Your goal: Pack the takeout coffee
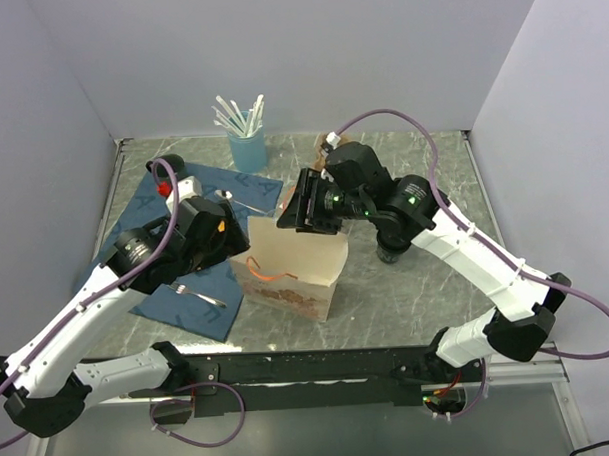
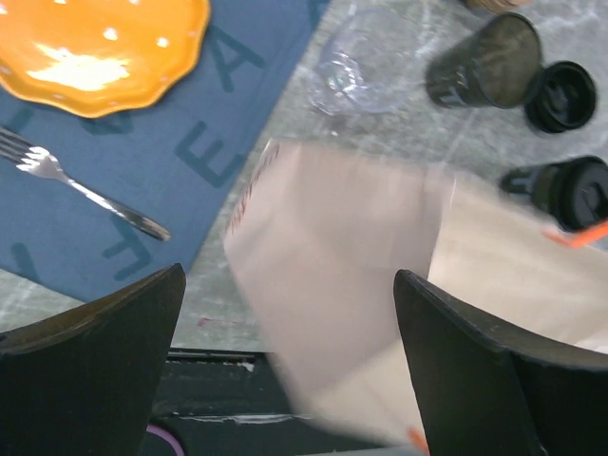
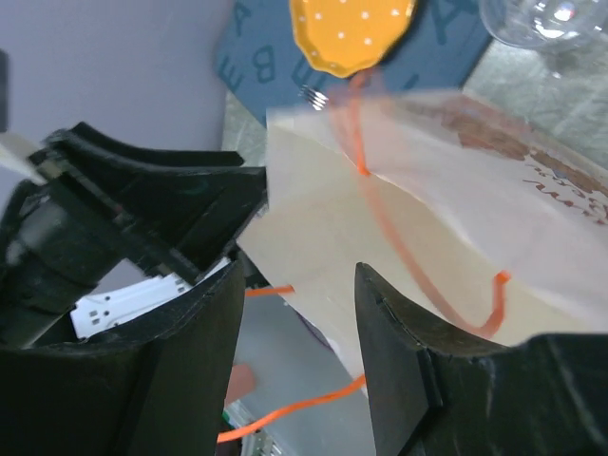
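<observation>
takeout coffee point(image 2: 560, 95): small black cup with a round ridged lid, upright on the table point(image 2: 399, 142) beyond the paper bag point(image 2: 351, 256). left gripper point(image 2: 288, 275) fingers wide, straddling the bag. right gripper point(image 3: 294, 275) fingers parted at the bag's rim.

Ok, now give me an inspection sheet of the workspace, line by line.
Surface: grey marbled table, blue placemat.
Job's things: small black lidded takeout cup outside the beige paper bag.
Clutter: orange plate, metal fork, clear glass, dark mug, blue cup of straws.
Grippers: left gripper and right gripper open, at the bag's rim.
Cables: purple cables along both arms.
Surroundings: pale walls on three sides.
</observation>
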Robot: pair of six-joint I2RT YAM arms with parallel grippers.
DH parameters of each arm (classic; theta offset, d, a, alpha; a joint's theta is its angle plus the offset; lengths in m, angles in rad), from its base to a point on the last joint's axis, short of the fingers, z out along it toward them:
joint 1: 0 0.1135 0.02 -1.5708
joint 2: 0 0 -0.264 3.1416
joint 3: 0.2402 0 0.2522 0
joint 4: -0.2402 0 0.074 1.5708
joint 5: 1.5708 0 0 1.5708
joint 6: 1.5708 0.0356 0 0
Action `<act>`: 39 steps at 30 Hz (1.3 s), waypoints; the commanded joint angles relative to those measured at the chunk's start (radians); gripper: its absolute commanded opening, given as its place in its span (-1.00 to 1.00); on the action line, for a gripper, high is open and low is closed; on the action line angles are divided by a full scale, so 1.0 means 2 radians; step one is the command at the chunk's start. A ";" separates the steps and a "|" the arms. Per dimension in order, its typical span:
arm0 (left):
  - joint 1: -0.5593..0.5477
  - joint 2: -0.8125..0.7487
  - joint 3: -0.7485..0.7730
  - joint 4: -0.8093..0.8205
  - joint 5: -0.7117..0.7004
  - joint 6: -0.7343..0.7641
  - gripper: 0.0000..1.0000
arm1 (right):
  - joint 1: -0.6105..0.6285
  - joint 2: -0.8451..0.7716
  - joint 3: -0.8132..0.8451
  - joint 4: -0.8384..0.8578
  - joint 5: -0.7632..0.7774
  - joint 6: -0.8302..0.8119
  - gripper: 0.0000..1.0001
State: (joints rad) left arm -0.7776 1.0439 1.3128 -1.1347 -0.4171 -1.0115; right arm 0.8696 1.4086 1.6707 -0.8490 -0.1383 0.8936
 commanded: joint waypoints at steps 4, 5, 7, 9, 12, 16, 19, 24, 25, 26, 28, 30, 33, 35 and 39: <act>0.001 -0.032 0.006 0.036 0.047 0.010 0.98 | 0.005 -0.031 0.001 -0.023 0.033 -0.016 0.11; 0.001 -0.034 0.008 0.037 0.041 0.019 0.98 | 0.005 -0.035 0.004 -0.024 0.035 -0.019 0.10; 0.001 -0.034 0.018 0.043 0.035 0.042 0.98 | 0.004 -0.042 0.009 -0.025 0.035 -0.031 0.08; 0.001 -0.032 0.028 0.058 0.028 0.060 0.98 | 0.002 -0.045 0.023 -0.029 0.026 -0.042 0.08; 0.001 -0.026 0.037 0.078 0.034 0.096 0.98 | 0.002 -0.045 0.042 -0.035 0.017 -0.056 0.09; 0.001 -0.004 0.030 0.086 0.022 0.120 0.95 | -0.001 -0.049 0.058 -0.036 0.042 -0.083 0.09; 0.001 0.013 0.021 0.090 0.015 0.132 0.87 | -0.016 -0.052 0.080 -0.042 0.080 -0.110 0.08; 0.001 0.037 0.014 0.102 0.005 0.142 0.44 | -0.083 -0.055 0.090 -0.032 0.091 -0.129 0.04; 0.001 0.039 0.015 0.103 0.003 0.144 0.21 | -0.100 -0.053 0.090 -0.030 0.085 -0.134 0.03; 0.001 0.043 0.015 0.106 0.003 0.145 0.09 | -0.125 -0.049 0.089 -0.023 0.079 -0.138 0.02; 0.001 0.046 0.020 0.108 0.003 0.145 -0.21 | -0.149 -0.038 0.093 -0.020 0.075 -0.152 0.02; 0.001 0.053 0.031 0.100 0.016 0.145 -0.40 | -0.180 -0.016 0.110 -0.026 0.077 -0.160 0.01; 0.001 0.050 0.027 0.098 0.049 0.131 -0.63 | -0.208 0.023 0.118 -0.026 0.098 -0.172 0.01; 0.001 0.041 0.014 0.094 0.069 0.116 -0.74 | -0.222 0.062 0.131 -0.028 0.109 -0.171 0.01; 0.001 0.017 -0.006 0.099 0.087 0.099 -0.74 | -0.237 0.132 0.157 -0.018 0.160 -0.168 0.01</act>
State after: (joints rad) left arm -0.7776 1.1370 1.3304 -0.9504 -0.3107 -0.7689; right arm 0.4248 1.5505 1.9282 -0.9173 0.0719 0.5751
